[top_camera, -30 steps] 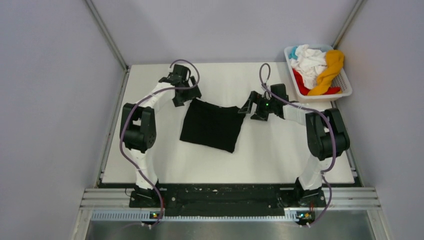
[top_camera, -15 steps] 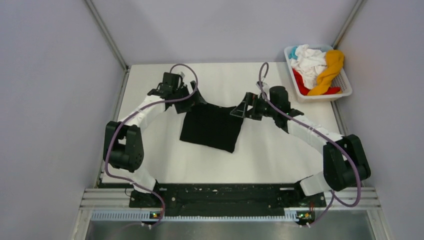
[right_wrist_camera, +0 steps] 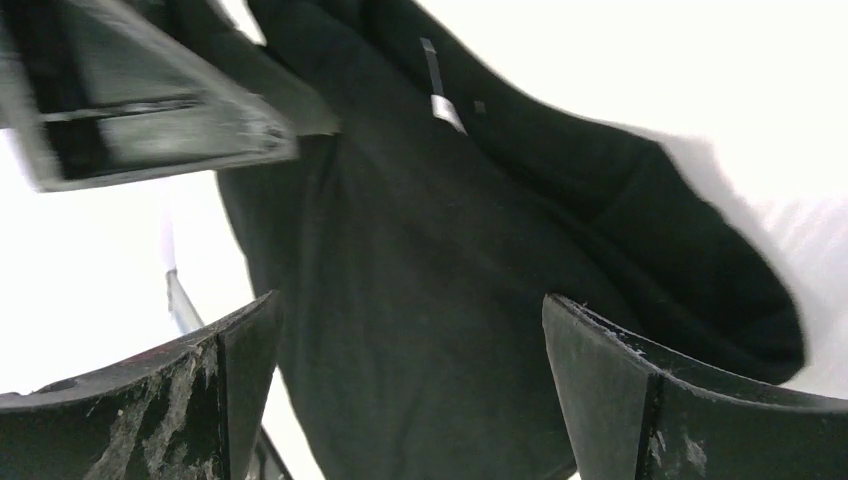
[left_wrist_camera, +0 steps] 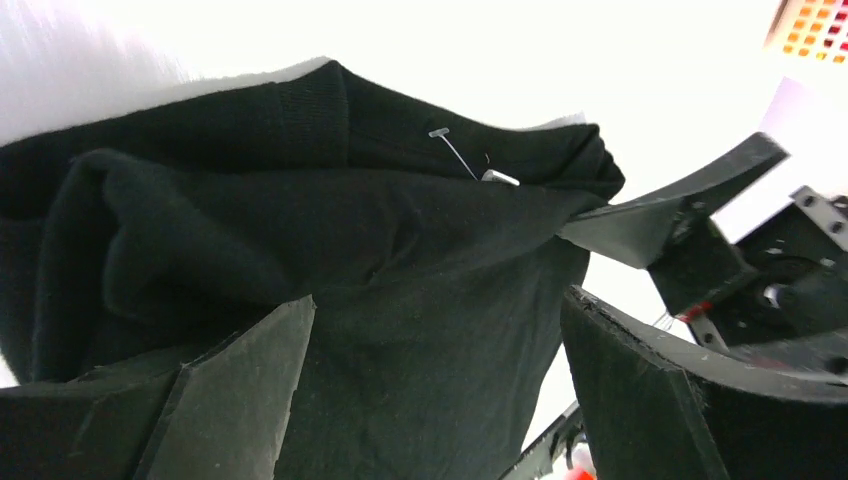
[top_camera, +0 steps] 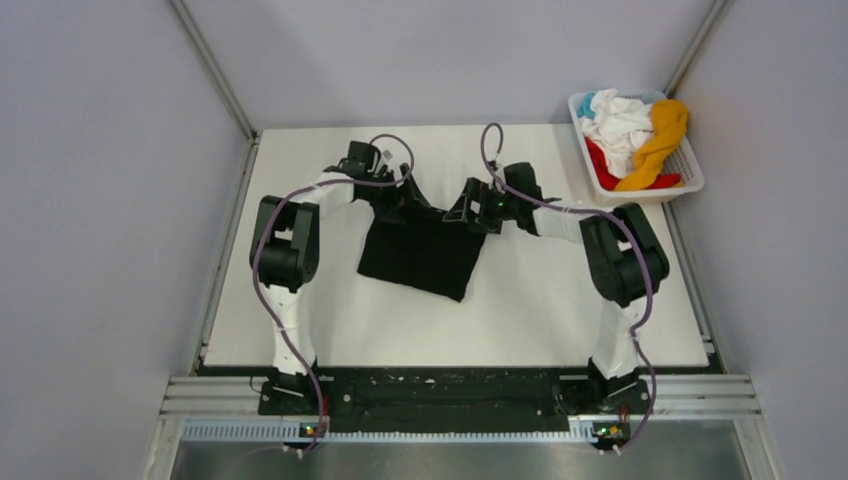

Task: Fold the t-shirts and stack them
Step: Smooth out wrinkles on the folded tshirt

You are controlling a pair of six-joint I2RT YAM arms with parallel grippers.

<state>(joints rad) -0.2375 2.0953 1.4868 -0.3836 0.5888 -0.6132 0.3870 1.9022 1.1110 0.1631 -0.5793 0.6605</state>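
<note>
**Black t-shirt (top_camera: 425, 262) on the table (top_camera: 560, 310), both jaws apart**

I see the black t-shirt lying mid-table, roughly squared. The white basket (top_camera: 692, 178) in the far right corner holds the other t-shirts (top_camera: 625, 125). My left gripper (top_camera: 402, 207) and right gripper (top_camera: 463, 214) sit over the black t-shirt's far edge, fingers spread.

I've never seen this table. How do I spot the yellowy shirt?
Look by the far right corner of the white table, where a white slatted basket sits. The orange-yellow shirt drapes over its right side, the only yellow one among white cloth, red cloth and blue cloth.
</note>
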